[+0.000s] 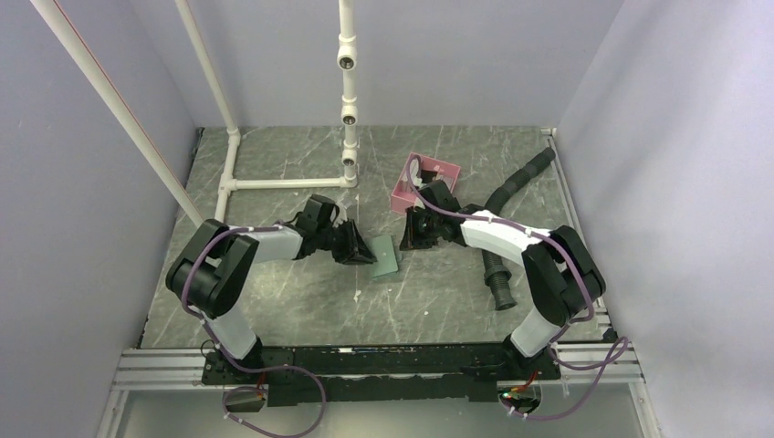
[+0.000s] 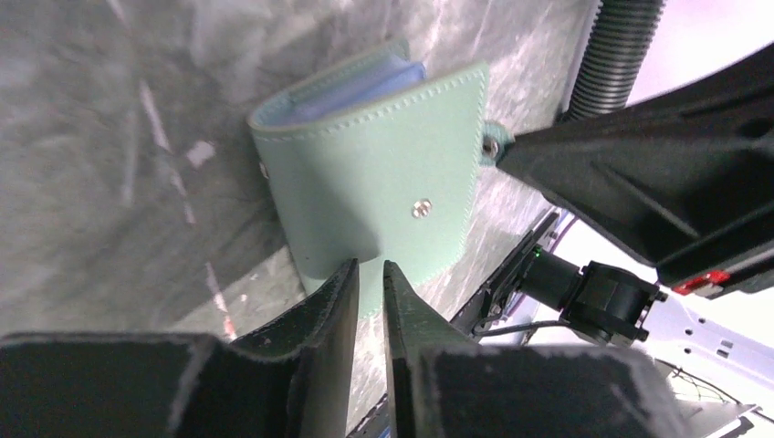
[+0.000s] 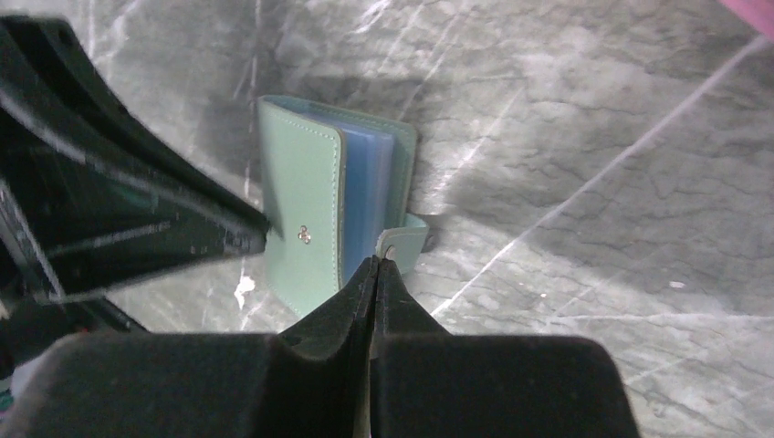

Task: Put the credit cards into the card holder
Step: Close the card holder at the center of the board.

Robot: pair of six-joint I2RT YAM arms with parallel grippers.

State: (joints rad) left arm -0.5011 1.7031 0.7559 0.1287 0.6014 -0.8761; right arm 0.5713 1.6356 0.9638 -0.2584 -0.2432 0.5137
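The card holder [image 1: 385,257], a grey-green wallet with light blue sleeves, lies on the table between both grippers. In the left wrist view the card holder [image 2: 374,173] has its near edge in the narrow gap between my left gripper [image 2: 370,266] fingers, which are still slightly open. My left gripper [image 1: 362,250] is at its left side. My right gripper [image 3: 376,262] is shut with its tips on the snap tab [image 3: 406,239] at the right side of the card holder [image 3: 301,210]; it sits at the wallet's upper right in the top view [image 1: 410,235]. No credit cards are visible.
A pink rectangular tray [image 1: 429,182] stands just behind the right gripper. A black ribbed hose [image 1: 500,265] runs along the right side. A white pipe frame [image 1: 283,182] stands at the back left. The table is grey marble-patterned.
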